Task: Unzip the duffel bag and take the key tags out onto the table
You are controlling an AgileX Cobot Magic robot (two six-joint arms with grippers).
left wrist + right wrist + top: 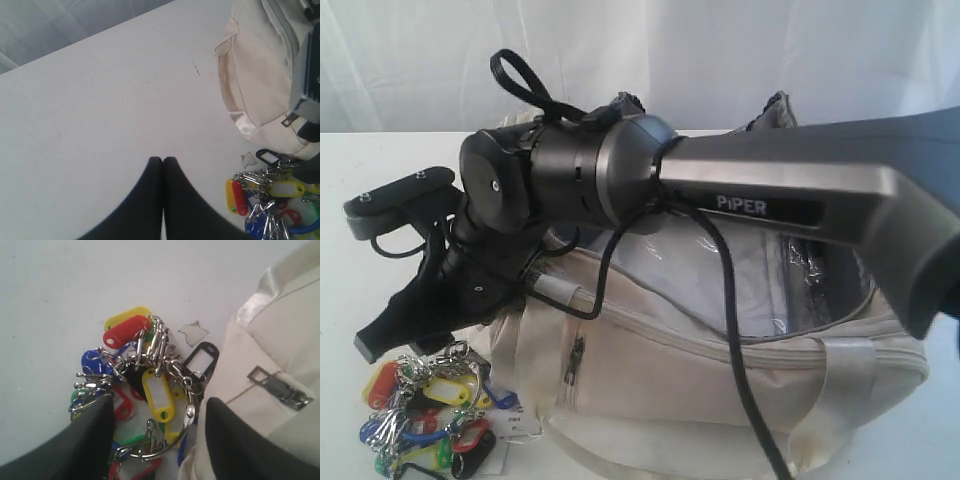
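The key tags (430,410) lie in a bunch on the table (380,160) by the left end of the duffel bag (720,370), whose top gapes open onto grey lining and clear plastic. My right gripper (395,335) hangs just above the bunch. In the right wrist view it (160,402) is open, its fingers on either side of the tags (145,370) and their metal ring without touching them, with the bag (280,340) beside one finger. My left gripper (163,159) is shut on nothing over bare table (100,125), with the tags (270,200) and bag (260,75) off to one side.
A white paper label (515,425) lies under the tags. A small chipped mark (194,333) shows on the table beside them. The right arm (800,200) and its black cable (740,380) cross over the bag. A white curtain (420,60) hangs behind the table.
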